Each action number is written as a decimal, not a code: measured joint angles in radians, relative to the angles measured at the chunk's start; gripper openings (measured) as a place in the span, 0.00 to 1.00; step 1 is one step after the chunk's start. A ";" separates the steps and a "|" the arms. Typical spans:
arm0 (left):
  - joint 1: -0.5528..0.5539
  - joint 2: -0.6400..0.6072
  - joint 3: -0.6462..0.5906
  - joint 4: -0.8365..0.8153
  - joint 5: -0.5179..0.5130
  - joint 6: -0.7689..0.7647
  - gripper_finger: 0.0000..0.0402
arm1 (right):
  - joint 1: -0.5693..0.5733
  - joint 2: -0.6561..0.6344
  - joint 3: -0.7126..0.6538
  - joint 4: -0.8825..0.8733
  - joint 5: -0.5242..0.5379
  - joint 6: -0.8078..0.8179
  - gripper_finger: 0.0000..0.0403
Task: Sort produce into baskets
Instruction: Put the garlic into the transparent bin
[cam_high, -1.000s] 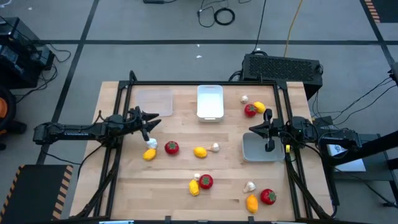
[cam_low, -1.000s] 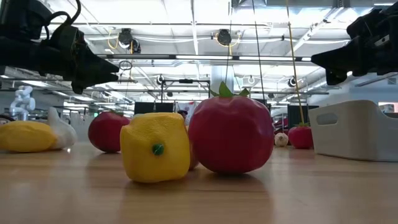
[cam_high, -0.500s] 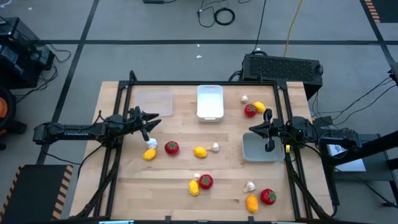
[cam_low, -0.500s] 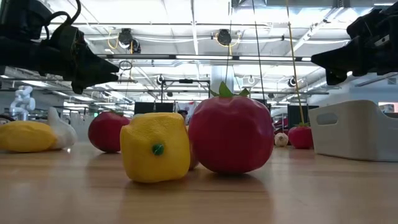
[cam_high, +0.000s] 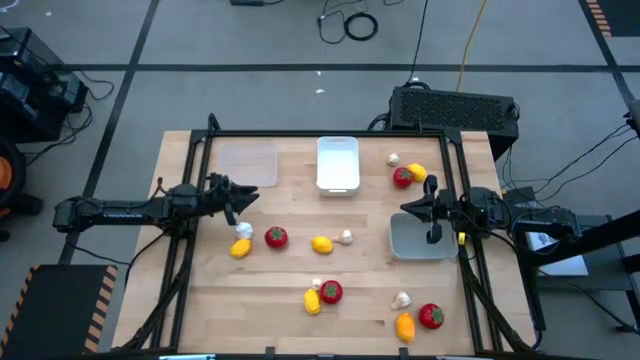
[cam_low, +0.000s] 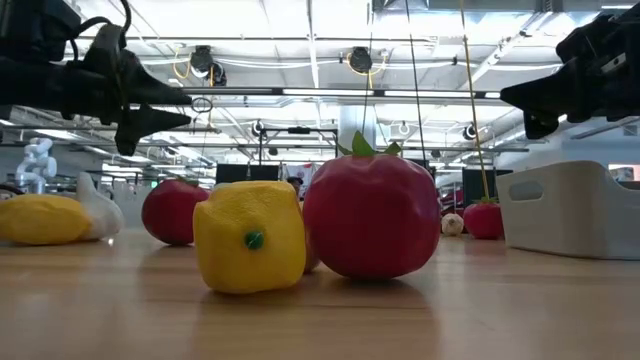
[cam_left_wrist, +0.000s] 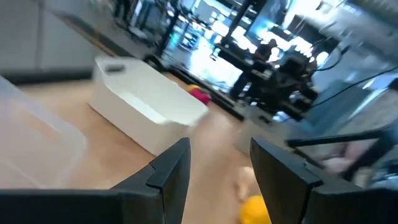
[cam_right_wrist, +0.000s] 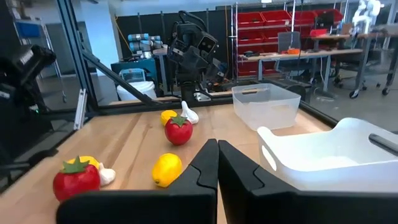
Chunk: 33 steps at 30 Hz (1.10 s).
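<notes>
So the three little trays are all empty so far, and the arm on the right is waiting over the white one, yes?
Nearly. The three trays are empty, but the right pincer waits over the grey tray, not the white tray. The high view shows it: the white tray sits at the table's far middle, beside the clear tray, with no arm above it.

The white basket (cam_high: 338, 163) sits upright at the table's far edge, the clear basket (cam_high: 249, 163) just left of it, the grey basket (cam_high: 420, 238) nearer and rightward. Tomatoes (cam_high: 276, 237), yellow fruits (cam_high: 321, 243) and whitish bulbs (cam_high: 345, 237) lie scattered outside it.
</notes>
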 joint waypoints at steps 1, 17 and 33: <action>0.000 0.000 0.000 0.000 0.001 -0.020 0.44 | 0.000 0.000 0.000 0.001 0.000 0.007 0.00; 0.002 0.135 0.170 -0.047 0.135 0.257 0.44 | 0.000 0.017 0.000 0.016 0.000 0.178 0.00; -0.022 0.523 0.902 -0.987 0.128 0.413 0.44 | 0.017 0.482 0.138 0.303 0.021 0.154 0.00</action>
